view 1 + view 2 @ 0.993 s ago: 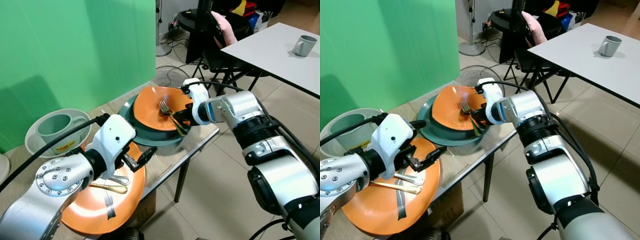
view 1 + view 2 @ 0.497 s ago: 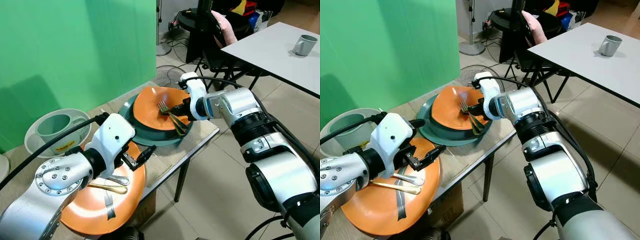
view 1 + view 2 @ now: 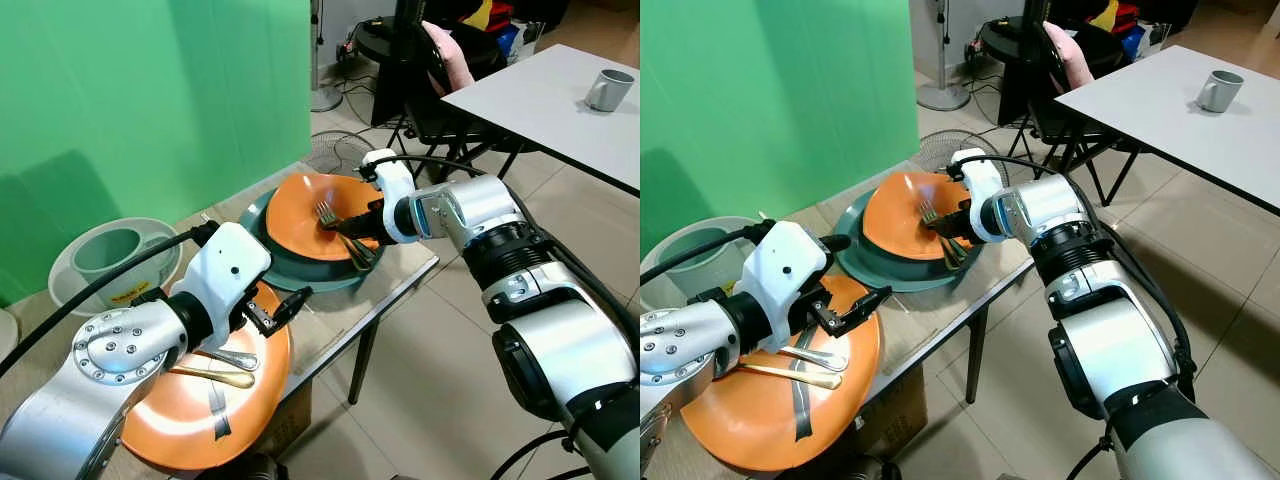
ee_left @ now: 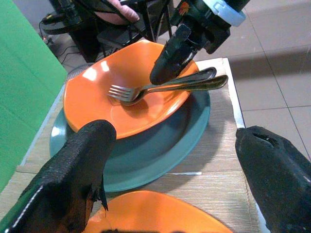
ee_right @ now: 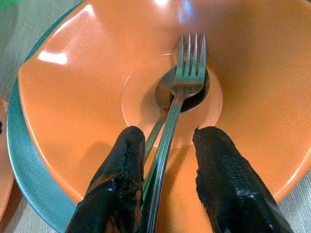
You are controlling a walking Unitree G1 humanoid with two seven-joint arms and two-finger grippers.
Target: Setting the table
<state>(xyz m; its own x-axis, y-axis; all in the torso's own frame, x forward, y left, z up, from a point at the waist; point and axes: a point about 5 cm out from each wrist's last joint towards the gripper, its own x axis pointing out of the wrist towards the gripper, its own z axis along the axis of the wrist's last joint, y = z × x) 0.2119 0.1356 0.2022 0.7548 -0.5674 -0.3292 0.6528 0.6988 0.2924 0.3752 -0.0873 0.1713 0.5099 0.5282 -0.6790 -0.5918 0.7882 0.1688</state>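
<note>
On a teal plate (image 3: 298,274) at the far end of the table sits an orange plate (image 3: 300,205). A silver fork (image 5: 187,73) lies in it over a spoon (image 5: 165,96), their handles pointing toward the table edge. My right gripper (image 5: 169,138) is low over the plate and open, one finger on each side of the two handles. One finger (image 5: 127,155) is close against the handles. My left gripper (image 4: 180,141) hangs open above the near orange plate (image 3: 190,420), which carries a gold spoon (image 3: 215,376), a silver spoon (image 3: 235,358) and a dark strip (image 3: 217,412).
A grey-green mug (image 3: 108,250) stands in a white bowl at the left. The table edge runs just past the teal plate, with tiled floor below. A white table with a grey cup (image 3: 608,90) stands to the right, chairs and a floor fan (image 3: 335,150) behind.
My right gripper has barely moved over the fork and spoon handles. The left gripper has barely shifted.
</note>
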